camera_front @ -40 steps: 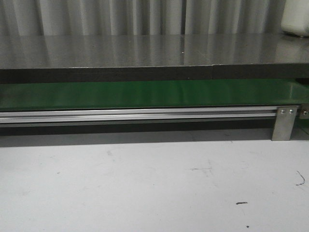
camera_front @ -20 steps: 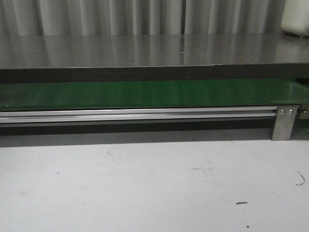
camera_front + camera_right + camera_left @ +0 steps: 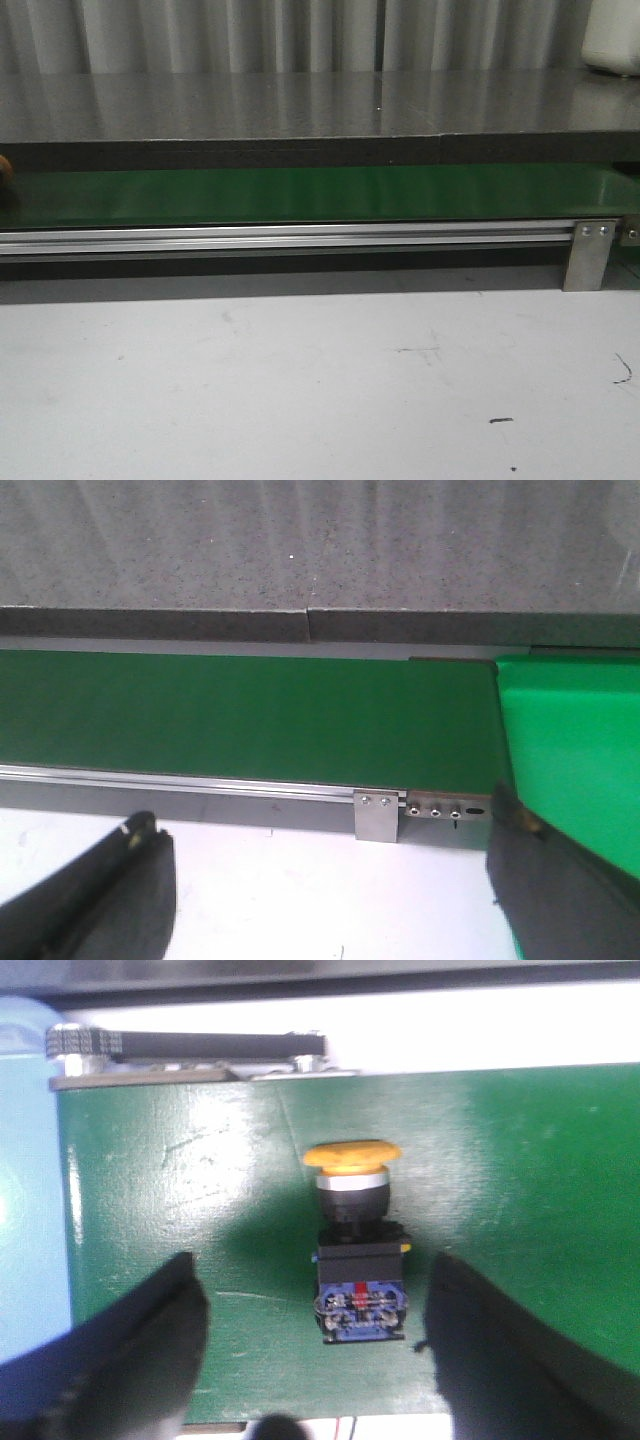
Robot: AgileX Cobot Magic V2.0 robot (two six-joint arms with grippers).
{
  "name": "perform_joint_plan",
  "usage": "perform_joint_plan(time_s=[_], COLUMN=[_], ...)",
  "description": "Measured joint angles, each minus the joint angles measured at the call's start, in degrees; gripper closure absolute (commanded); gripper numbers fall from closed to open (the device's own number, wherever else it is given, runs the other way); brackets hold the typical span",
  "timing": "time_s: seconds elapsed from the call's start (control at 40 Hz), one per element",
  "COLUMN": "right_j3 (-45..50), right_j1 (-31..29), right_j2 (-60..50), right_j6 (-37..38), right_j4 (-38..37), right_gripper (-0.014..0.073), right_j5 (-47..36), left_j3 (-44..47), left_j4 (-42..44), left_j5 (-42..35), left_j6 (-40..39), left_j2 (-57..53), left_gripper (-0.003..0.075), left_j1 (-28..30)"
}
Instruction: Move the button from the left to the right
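My left tool point(image 3: 310, 1350) hangs wide, its black fingers point(image 3: 130, 1350) flanking without touching the button point(image 3: 357, 1242), a boxy black body with a domed orange cap lying on the smooth green belt point(image 3: 520, 1180); my right tool point(image 3: 330, 900) gapes wide above the pale worktop point(image 3: 280, 880)

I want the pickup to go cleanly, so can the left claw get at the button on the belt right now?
Probably yes. The left claw is open, its fingers to either side of the button, which lies on the green belt with nothing between them.
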Motion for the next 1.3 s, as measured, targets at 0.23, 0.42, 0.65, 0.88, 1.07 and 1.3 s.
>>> perform_joint_plan(time_s=[0.23, 0.42, 0.65, 0.88, 1.07, 1.3], right_j3=[0.0, 0.0, 0.0, 0.0, 0.0, 0.0], right_j1=[0.0, 0.0, 0.0, 0.0, 0.0, 0.0], right_j2=[0.0, 0.0, 0.0, 0.0, 0.0, 0.0], right_j6=[0.0, 0.0, 0.0, 0.0, 0.0, 0.0], right_j4=[0.0, 0.0, 0.0, 0.0, 0.0, 0.0], right_gripper=[-0.0053, -0.0053, -0.0053, -0.0053, -0.0053, -0.0053], right_j5=[0.0, 0.0, 0.0, 0.0, 0.0, 0.0], left_j3=[0.0, 1.5, 17.5, 38.6, 57.2, 72.1], left_j4=[-2.0, -2.8, -3.0, -3.2, -3.2, -3.2], left_j5=[0.2, 0.3, -9.8, -27.7, -39.2, -44.7], left_j6=[0.1, 0.8, 1.0, 1.1, 1.1, 1.1], left_j2=[-2.0, -5.9, -20.2, -39.0, -55.0, -73.0], left_gripper=[0.0741, 0.0741, 0.0741, 0.0741, 0.0741, 0.0741], left_j1=[-0.5, -0.5, -1.2, -2.0, -2.0, -2.0])
